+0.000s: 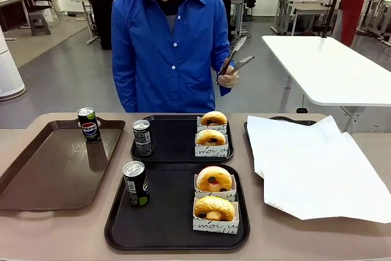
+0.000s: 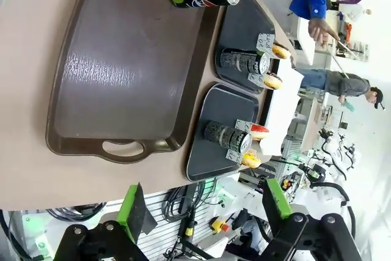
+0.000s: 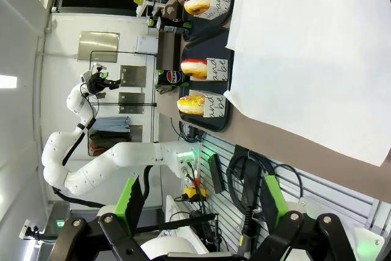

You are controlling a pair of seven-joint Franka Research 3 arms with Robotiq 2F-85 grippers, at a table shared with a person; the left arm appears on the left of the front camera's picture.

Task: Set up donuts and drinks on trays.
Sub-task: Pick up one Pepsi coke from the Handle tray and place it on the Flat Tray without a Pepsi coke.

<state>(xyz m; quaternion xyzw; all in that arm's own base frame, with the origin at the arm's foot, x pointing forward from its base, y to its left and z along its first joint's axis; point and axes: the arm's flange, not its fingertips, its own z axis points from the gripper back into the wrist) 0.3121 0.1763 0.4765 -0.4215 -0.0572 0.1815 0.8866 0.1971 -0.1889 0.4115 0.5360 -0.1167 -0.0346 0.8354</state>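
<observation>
Front view: near black tray (image 1: pixel 122 224) loaded, can (image 1: pixel 136 183) left, two sleeved donuts (image 1: pixel 214 195) right, neat like a serving. Far black tray (image 1: pixel 174 151) matches, can (image 1: pixel 142 137) plus two donuts (image 1: pixel 212 129). Spare can (image 1: pixel 89 124) parked on the brown tray (image 1: pixel 43 169). Tongs (image 1: pixel 235 56) raised in the person's hand (image 1: pixel 228 79).

Left wrist: left end effector (image 2: pixel 201 203) spread wide, holding nothing, off the table (image 2: pixel 30 90) edge.

Right wrist: right end effector (image 3: pixel 198 197) parted too, empty, white paper (image 3: pixel 317 47) beyond.

Each black tray (image 1: pixel 177 231) (image 1: pixel 174 151) holds two sleeved donuts (image 1: pixel 214 178) (upright) and one can (image 1: pixel 135 183).
</observation>
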